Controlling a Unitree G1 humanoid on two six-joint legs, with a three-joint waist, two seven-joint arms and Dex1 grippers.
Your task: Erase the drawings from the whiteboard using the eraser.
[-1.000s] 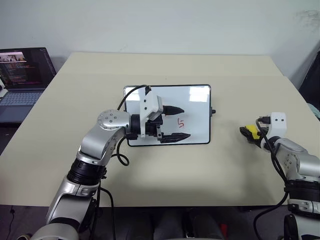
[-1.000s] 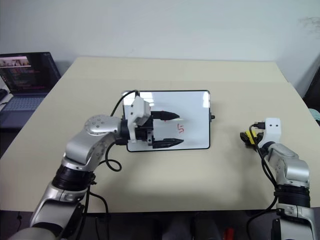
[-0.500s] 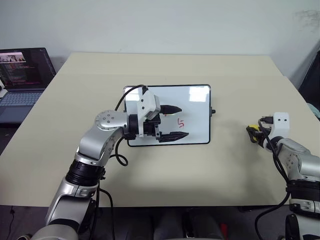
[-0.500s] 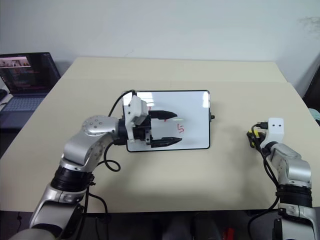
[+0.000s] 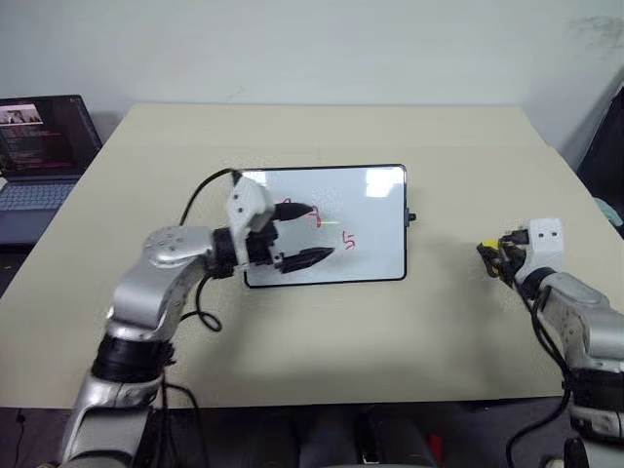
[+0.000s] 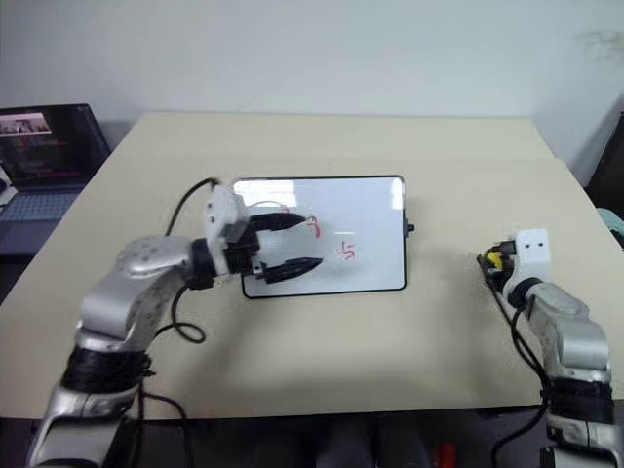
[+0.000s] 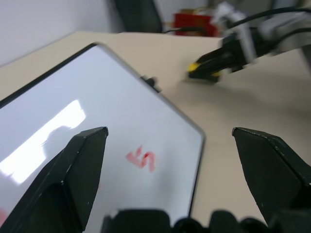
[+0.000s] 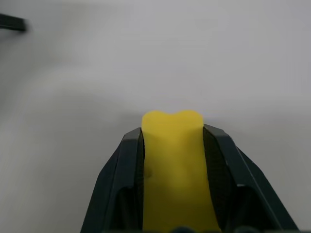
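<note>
The right gripper (image 8: 172, 145), open a second ago, is now clamped on the eraser (image 8: 173, 160), and the yellow block is lifted slightly off the table (image 5: 390, 331), well apart from the whiteboard (image 5: 370, 195). The left gripper (image 5: 310, 234), its fingers spread and empty, has been drawn back toward the board's left half. The drawings (image 5: 348, 240) are thereby uncovered. The pick-up is judged complete; carrying the eraser to the marks remains.

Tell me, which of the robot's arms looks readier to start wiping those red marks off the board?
The right. Its right gripper is shut on the eraser, beside the whiteboard. The left gripper hangs open and empty over the drawings, so it has nothing to wipe with.
</note>
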